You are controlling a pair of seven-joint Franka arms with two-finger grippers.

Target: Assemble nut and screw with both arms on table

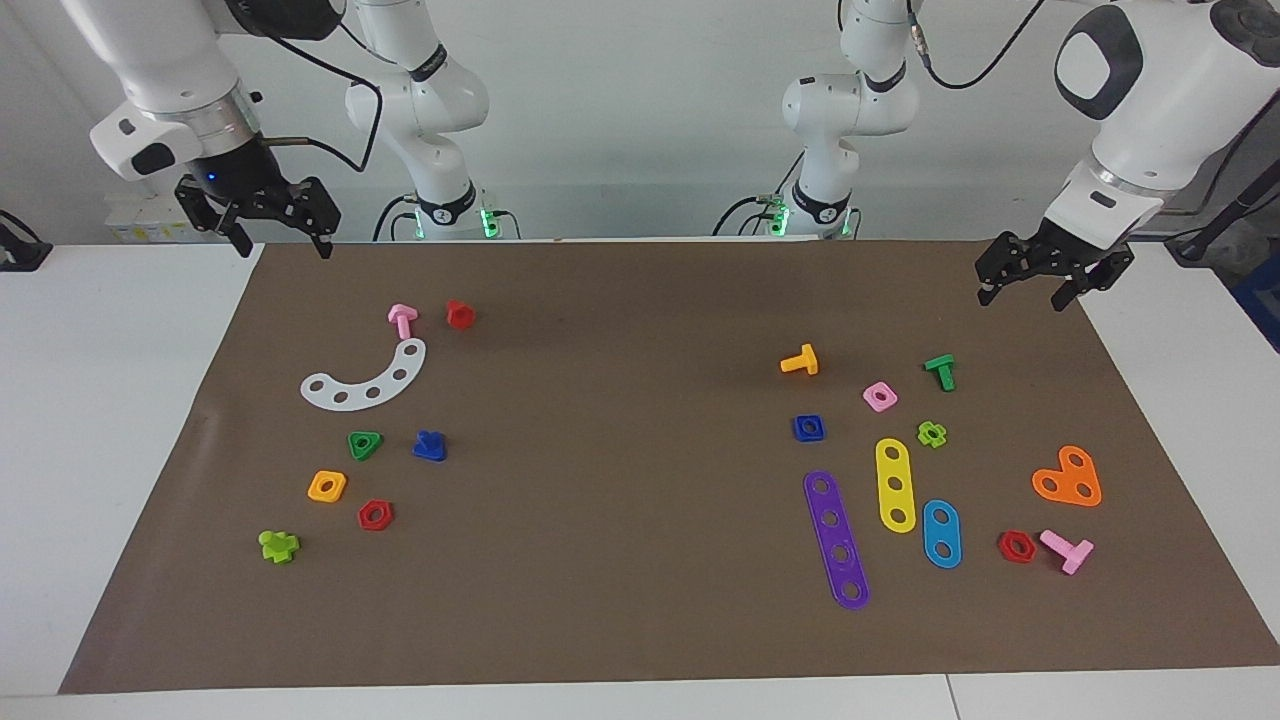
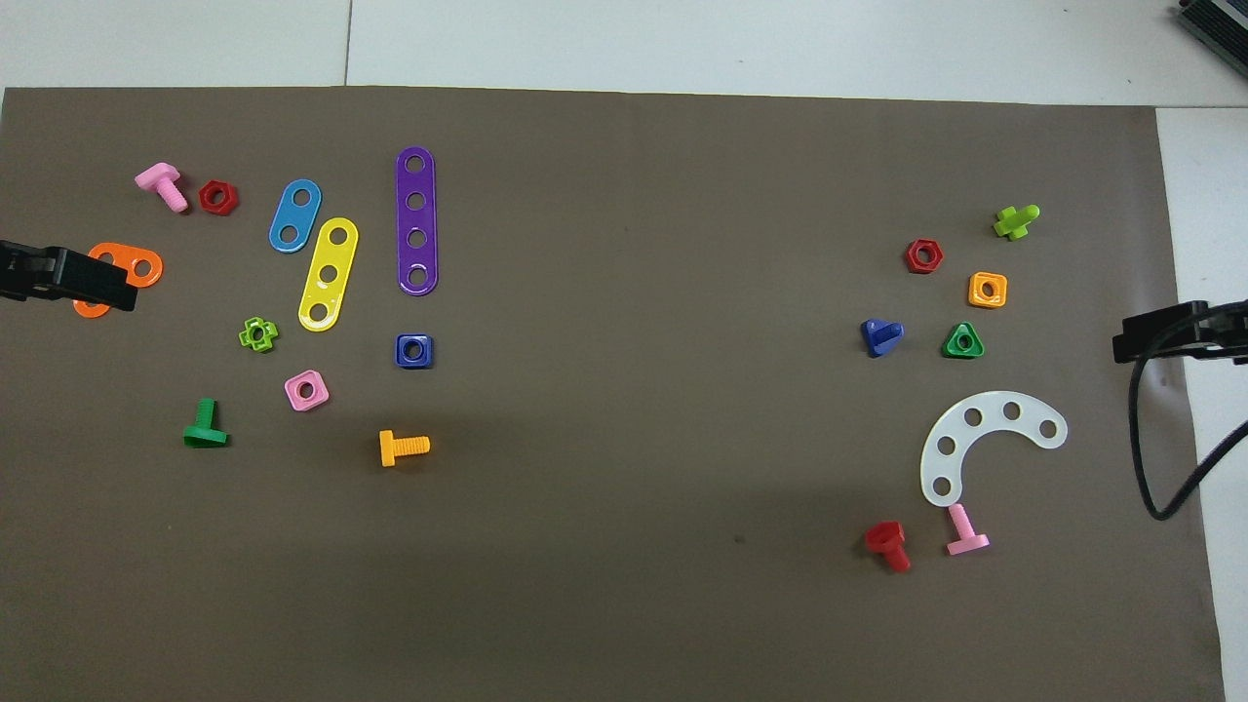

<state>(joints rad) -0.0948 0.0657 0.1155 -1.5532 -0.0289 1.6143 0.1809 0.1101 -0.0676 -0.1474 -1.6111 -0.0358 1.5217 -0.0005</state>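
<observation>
Waiting arms: we see both raised over the mat's [image 1: 640, 600] ends.
Left gripper [image 1: 1035, 290]: open, empty.
Right gripper [image 1: 282, 238]: open, empty.
Nut [image 1: 809, 428]: on mat, beside purple strip [image 1: 836, 540].
Screw [image 1: 430, 446]: on mat, beside green triangle [image 1: 364, 445].

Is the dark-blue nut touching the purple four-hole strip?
Apart. In the overhead view, brown mat shows between the dark-blue nut and the end of the purple strip; the facing view shows the same gap.
</observation>
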